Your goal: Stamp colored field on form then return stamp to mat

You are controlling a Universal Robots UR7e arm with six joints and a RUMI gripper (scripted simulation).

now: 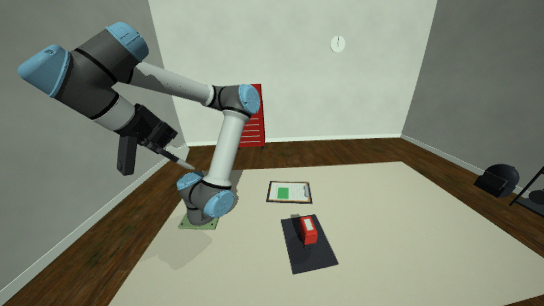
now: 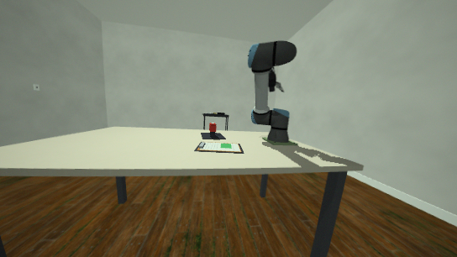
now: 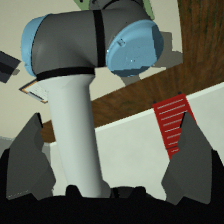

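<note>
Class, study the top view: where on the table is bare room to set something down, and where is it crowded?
Bare stretches lie right of the clipboard form and dark mat, toward the table's right edge, and in front of the mat. Crowded: the narrow gap between form and red stamp, and around the arm's base plate.
</note>
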